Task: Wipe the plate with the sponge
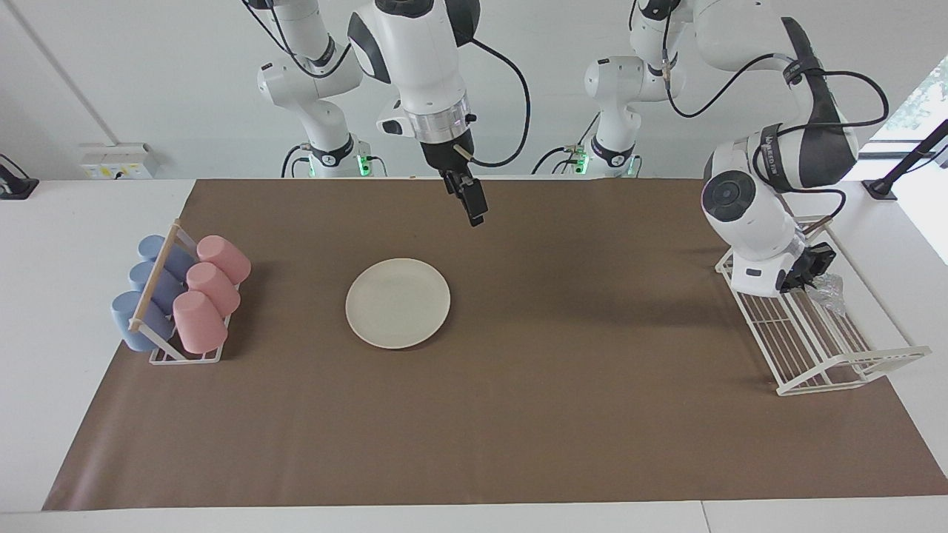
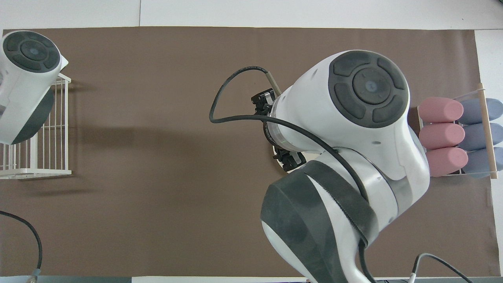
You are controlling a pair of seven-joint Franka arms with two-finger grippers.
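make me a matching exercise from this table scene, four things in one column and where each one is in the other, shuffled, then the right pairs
Things
1. plate
2. sponge
3. pink cups
4. right claw

Places
A. in the wooden-barred rack at the right arm's end of the table
B. in the left claw, over the white wire rack
C. flat on the brown mat, alone
D. up in the air over the mat, about as far from the robots' edge as the plate

Pairs: 1-C, 2-B, 3-A, 4-D

Plate [image 1: 398, 303] mid-mat [image 1: 563, 414]; sponge [image 1: 828, 287] (seemingly lifted) over wire rack [image 1: 815, 348].
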